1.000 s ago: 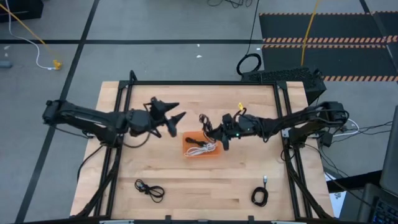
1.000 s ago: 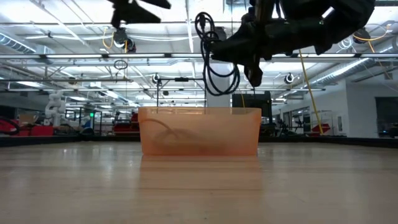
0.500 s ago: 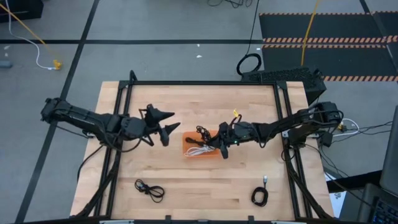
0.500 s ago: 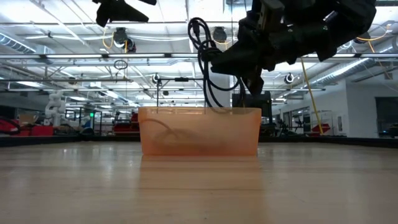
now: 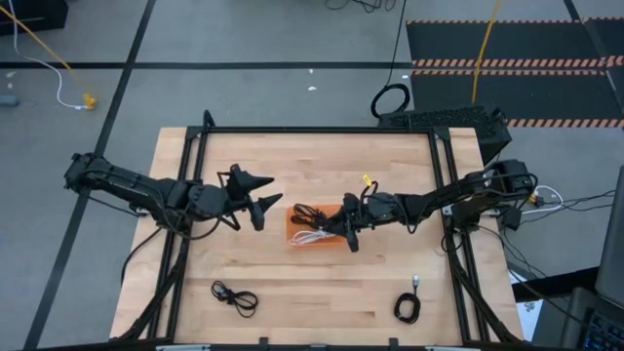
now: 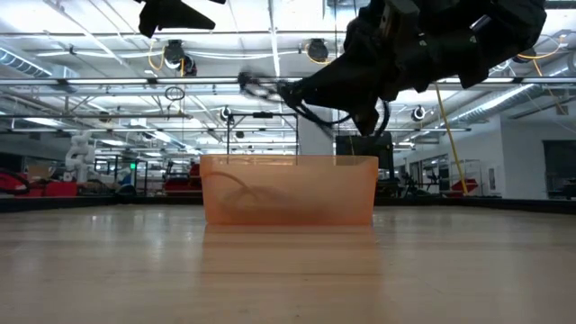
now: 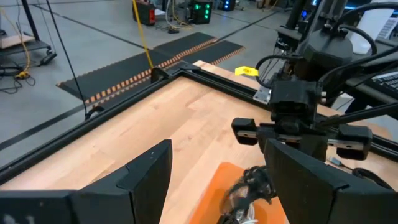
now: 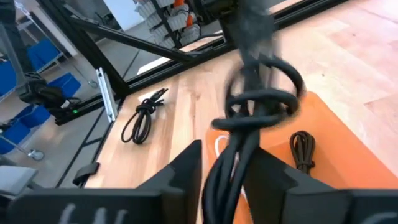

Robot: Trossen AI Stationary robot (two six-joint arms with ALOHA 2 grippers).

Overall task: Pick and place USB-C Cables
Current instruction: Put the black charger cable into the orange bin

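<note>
right gripper (image 5: 343, 226) fingers clamped on black cable (image 8: 255, 102) over tray (image 6: 288, 189) | white (image 5: 310, 237), black inside | I see two on counter (image 5: 322, 292) | left gripper (image 5: 263, 193) fingers apart

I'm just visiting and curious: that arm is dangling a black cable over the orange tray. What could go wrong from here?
1. The black cable held by the right gripper sticks out sideways above the tray; if let go now, part might land over the rim.
2. It could tangle with the white cable already inside.
3. The left gripper hangs open near the tray; the arms might bump.
</note>
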